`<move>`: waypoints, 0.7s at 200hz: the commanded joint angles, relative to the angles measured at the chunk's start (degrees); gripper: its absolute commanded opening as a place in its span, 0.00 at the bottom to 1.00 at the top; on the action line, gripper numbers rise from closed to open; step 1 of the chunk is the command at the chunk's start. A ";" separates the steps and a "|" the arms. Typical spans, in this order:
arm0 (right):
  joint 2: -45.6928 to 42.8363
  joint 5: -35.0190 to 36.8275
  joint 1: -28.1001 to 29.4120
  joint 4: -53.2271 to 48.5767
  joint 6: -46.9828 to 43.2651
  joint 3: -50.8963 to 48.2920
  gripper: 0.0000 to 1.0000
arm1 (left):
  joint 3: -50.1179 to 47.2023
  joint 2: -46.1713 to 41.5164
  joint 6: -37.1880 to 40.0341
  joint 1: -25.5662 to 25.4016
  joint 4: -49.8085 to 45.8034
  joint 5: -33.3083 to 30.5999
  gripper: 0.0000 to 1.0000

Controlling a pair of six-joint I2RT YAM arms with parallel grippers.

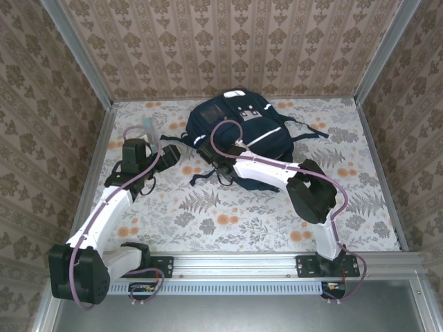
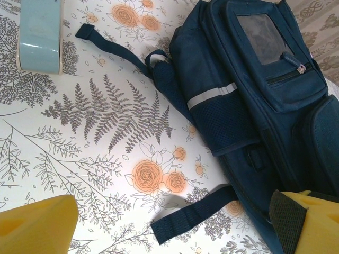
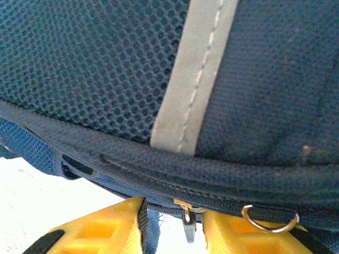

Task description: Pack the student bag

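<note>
The right hand point(image 3: 172, 233) is open a little around the zipper pull point(image 3: 188, 226), at the near edge of the student bag point(image 1: 239, 124) on the table point(image 1: 228, 228). The small pull could slip out. The left hand point(image 2: 169, 217) is open and empty. A loose strap point(image 2: 193, 214) under it could snag. Farther off lies a pale blue thing point(image 2: 39, 32).

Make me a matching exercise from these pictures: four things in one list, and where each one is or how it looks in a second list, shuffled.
Column one:
1. student bag
2. left claw
3. right claw
4. pale blue object

Column two:
A. fingers either side of a zipper pull
B. navy, at the far middle of the table
C. open above the floral surface, beside the bag
D. lying left of the bag, apart from it

Pairs: 1-B, 2-C, 3-A, 4-D
</note>
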 commanded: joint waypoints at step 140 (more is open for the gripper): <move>-3.13 -6.57 -2.16 8.78 -20.73 -4.70 0.00 | -0.86 4.03 -4.77 0.47 4.93 10.06 0.95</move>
